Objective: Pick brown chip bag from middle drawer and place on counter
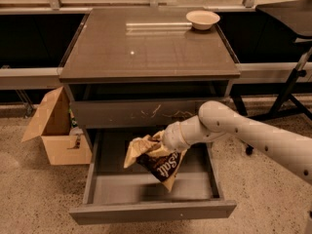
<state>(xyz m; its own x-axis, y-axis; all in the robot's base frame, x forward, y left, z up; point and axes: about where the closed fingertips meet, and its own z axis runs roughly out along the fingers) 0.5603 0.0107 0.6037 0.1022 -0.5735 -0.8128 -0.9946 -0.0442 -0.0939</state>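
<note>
The brown chip bag, dark brown with cream-tan ends and pale lettering, hangs crumpled over the open middle drawer. My gripper is shut on the bag's upper part and holds it above the drawer's grey floor, in front of the scratched drawer front. My white arm reaches in from the right. The counter is the glossy dark top slab of the cabinet above.
A cream bowl sits at the counter's back right corner. An open tan cardboard box stands on the floor left of the cabinet. A dark stand with legs is at the right.
</note>
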